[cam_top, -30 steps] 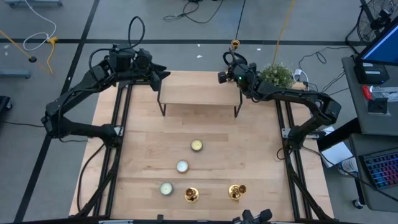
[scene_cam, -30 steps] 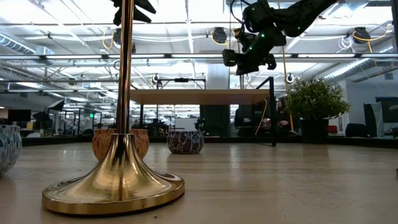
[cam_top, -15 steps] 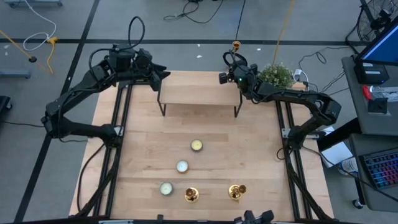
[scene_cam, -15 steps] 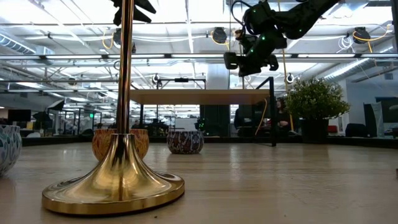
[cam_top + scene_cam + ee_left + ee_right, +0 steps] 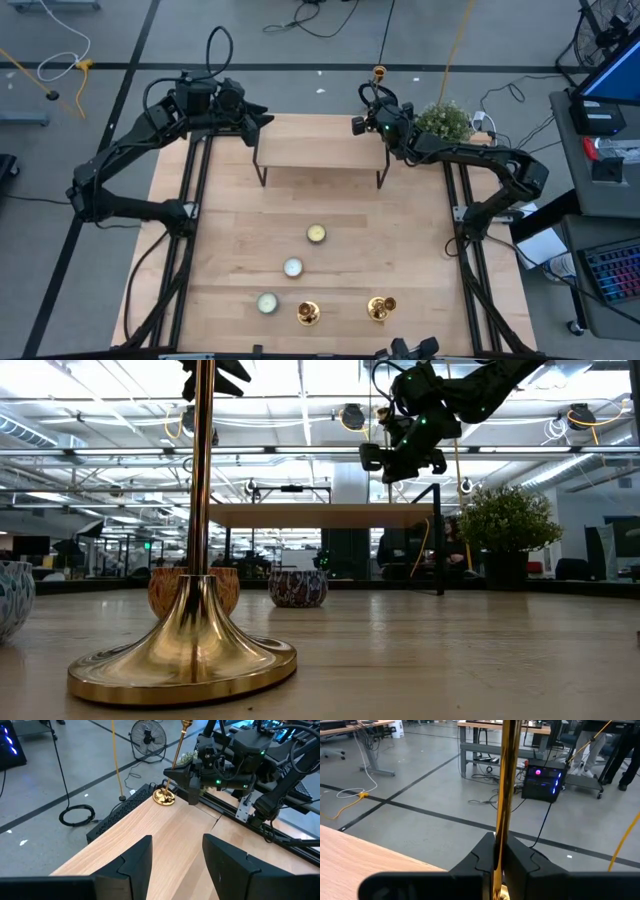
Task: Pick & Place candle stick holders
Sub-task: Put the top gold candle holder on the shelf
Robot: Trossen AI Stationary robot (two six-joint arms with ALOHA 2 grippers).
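1. The left gripper (image 5: 262, 119) hovers at the left back corner of the small raised shelf (image 5: 320, 152), its fingers (image 5: 131, 862) set apart with nothing between them. The left arm folds back from its base at the table's left edge and reaches inward. It appears to be waiting, out of the way of the other arm's work.

2. On the near part of the wooden table (image 5: 420, 250), three disc candles (image 5: 292, 267) run in a slanted line. Beside the nearest one, two candle stick holders (image 5: 308, 313) stand upright, well apart from each other, along the front edge. They look not yet dealt with. One of them fills the low view with its flared base (image 5: 183, 657).

3. The third candle stick holder (image 5: 173, 761) stands at the right back corner of the shelf, its gold base (image 5: 164, 797) seemingly resting on the wood. Its stem rises between the jaws of the right gripper (image 5: 191, 779). That gripper is clamped on the stem (image 5: 505, 785) low down, probably to keep the tall, slender piece upright while it is set down.

4. The right arm stretches from its base at the table's right edge, elbow out by the potted plant (image 5: 443, 120), wrist turned toward the shelf corner. Placement seems nearly complete; release is the likely remaining step.
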